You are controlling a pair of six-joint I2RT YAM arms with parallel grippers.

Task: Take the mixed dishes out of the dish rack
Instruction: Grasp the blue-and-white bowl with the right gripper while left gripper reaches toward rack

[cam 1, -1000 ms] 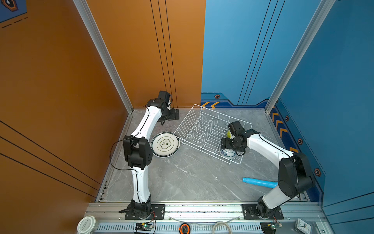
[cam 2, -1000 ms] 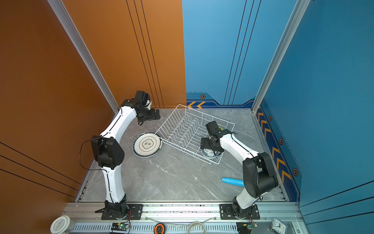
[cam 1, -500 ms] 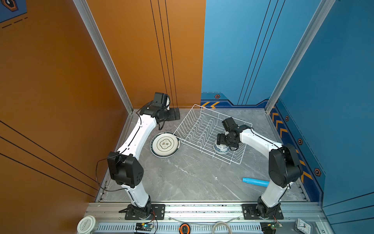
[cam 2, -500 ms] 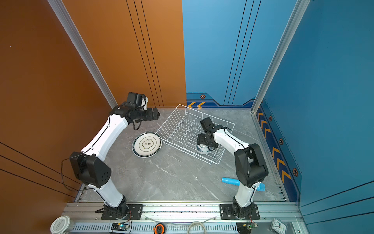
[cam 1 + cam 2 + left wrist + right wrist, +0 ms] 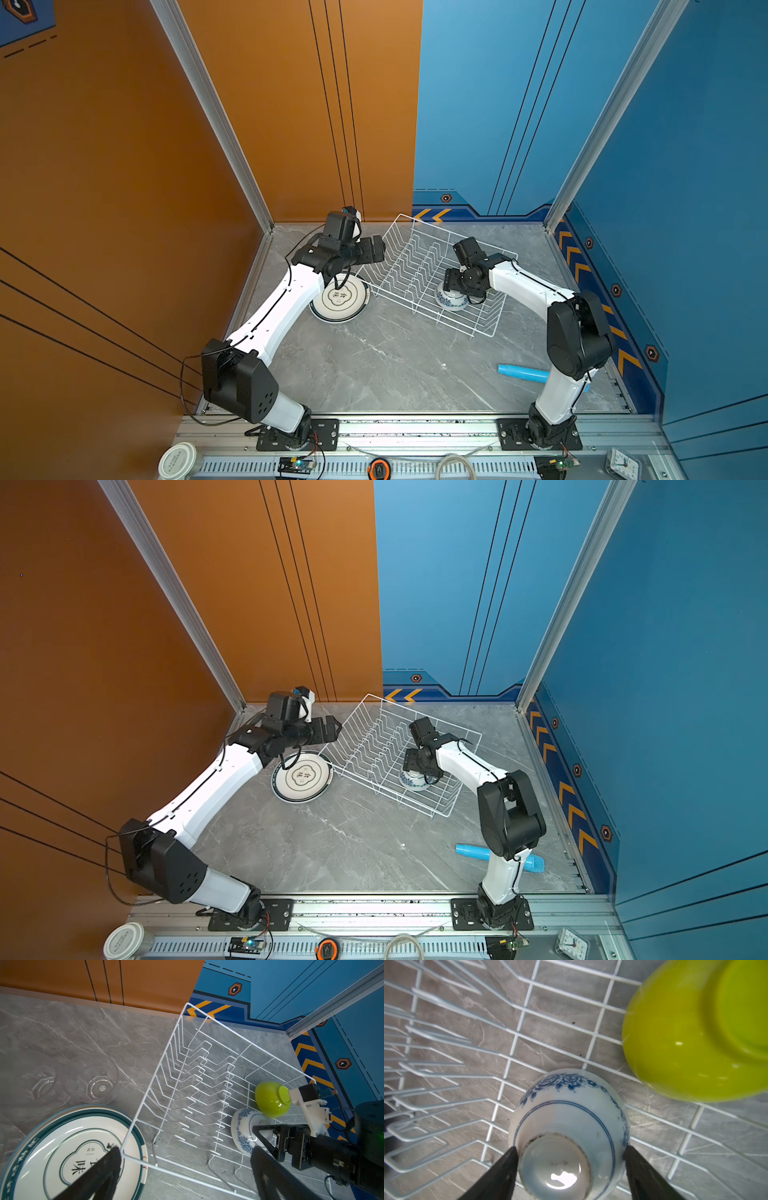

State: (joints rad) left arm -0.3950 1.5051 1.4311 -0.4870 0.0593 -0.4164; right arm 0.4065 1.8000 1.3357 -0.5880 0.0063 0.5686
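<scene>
The white wire dish rack (image 5: 419,266) (image 5: 374,746) stands at the back of the table. A small white-and-blue bowl (image 5: 451,300) (image 5: 566,1109) lies upside down in its near right end, and a lime-green bowl (image 5: 270,1099) (image 5: 685,1039) lies upturned beside it. My right gripper (image 5: 451,286) (image 5: 570,1149) reaches down onto the patterned bowl with both fingertips touching its sides. My left gripper (image 5: 376,249) (image 5: 185,1153) hangs open over the rack's left corner. A dark-rimmed plate (image 5: 338,299) (image 5: 62,1147) lies on the table against that corner. Two clear glass cups (image 5: 99,1086) stand behind the plate.
A light blue tube (image 5: 523,372) (image 5: 473,851) lies near the right arm's base. Orange and blue walls close in the back and sides. A white lid (image 5: 176,461) sits beyond the front rail.
My right gripper has shifted left and back with the patterned bowl and its jaws have narrowed around it. The left arm's elbow has dropped low and its gripper has shifted toward the rack's corner.
</scene>
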